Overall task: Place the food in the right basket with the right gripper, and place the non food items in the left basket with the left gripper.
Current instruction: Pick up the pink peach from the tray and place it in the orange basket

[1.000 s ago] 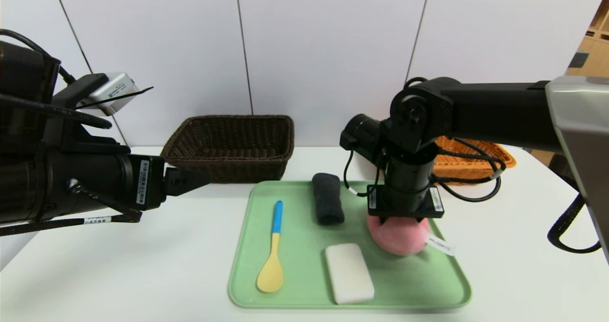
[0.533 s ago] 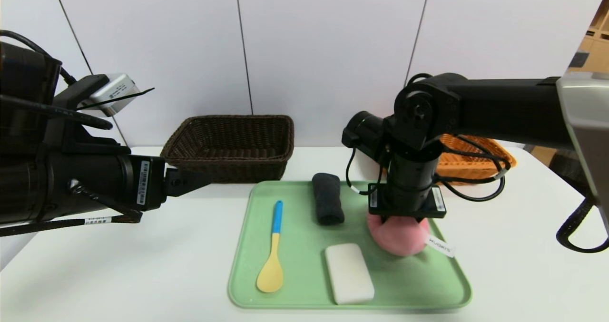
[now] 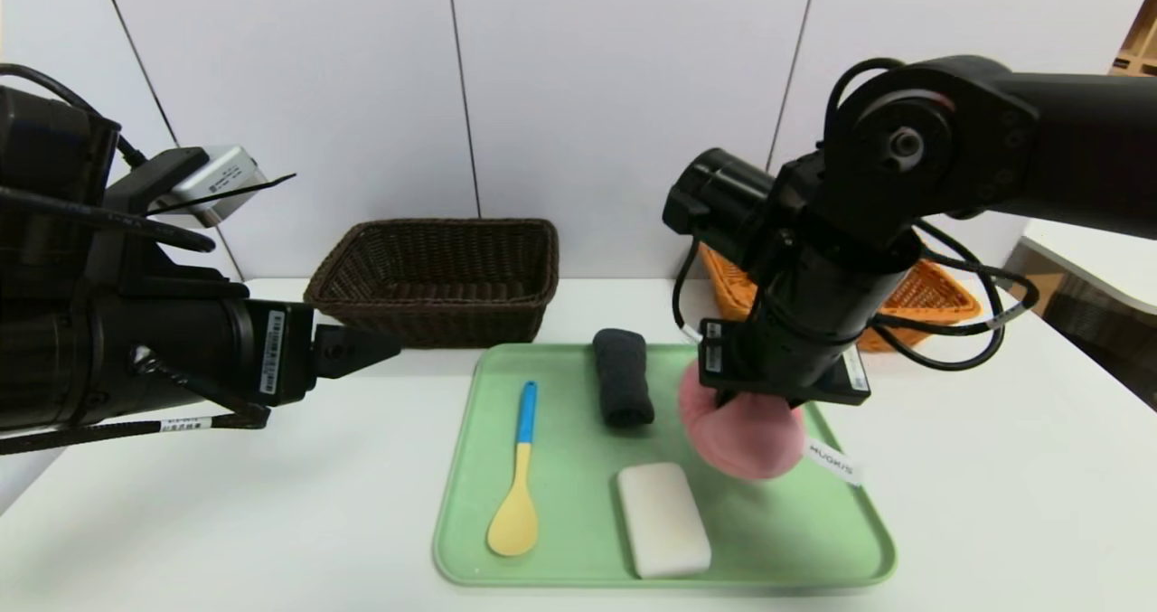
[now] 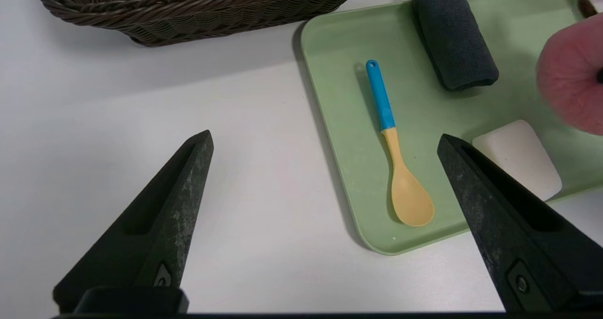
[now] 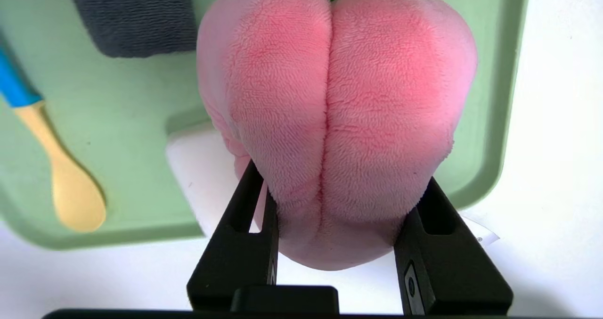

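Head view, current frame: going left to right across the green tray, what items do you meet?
Spoon → rolled grey cloth → white bar → plush peach, pinched in the right gripper just above the tray. The cloth and bar overlap a little in span; the order goes by their centres.

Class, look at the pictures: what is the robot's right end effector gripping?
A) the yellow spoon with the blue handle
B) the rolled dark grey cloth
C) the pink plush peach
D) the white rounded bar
C: the right end effector has its black fingers pressed into both sides of the pink plush peach.
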`<state>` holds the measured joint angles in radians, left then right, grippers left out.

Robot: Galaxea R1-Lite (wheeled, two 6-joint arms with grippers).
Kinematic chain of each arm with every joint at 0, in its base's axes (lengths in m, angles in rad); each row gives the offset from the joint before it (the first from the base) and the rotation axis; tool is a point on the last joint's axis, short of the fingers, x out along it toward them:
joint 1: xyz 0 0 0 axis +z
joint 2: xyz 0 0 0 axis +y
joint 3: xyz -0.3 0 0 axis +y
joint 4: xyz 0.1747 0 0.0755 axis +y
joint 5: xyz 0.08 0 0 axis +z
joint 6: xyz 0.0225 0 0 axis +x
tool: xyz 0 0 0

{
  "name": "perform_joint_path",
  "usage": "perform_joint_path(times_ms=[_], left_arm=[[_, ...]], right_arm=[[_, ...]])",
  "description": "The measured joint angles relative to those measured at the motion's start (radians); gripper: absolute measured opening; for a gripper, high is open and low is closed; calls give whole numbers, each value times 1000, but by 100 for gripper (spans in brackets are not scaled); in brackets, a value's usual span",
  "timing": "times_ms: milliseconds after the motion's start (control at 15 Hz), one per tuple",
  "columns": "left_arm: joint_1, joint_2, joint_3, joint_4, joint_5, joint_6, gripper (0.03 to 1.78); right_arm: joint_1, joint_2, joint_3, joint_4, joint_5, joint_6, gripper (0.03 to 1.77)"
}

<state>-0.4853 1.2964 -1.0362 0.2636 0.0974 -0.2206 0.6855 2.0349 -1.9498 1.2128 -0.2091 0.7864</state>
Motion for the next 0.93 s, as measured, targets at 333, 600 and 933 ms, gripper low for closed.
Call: perform_joint_path(times_ms=[333, 600, 933], left_arm=[[0, -6, 12, 1, 0, 0, 169], [-2, -11, 26, 1, 1, 0, 169], [-2, -13, 26, 0, 1, 2, 169]], right_arm=[[3, -104, -2, -112, -3, -18, 66], [-81, -169, -4, -419, -7, -61, 66], [-302, -165, -6, -597, 6, -102, 66]])
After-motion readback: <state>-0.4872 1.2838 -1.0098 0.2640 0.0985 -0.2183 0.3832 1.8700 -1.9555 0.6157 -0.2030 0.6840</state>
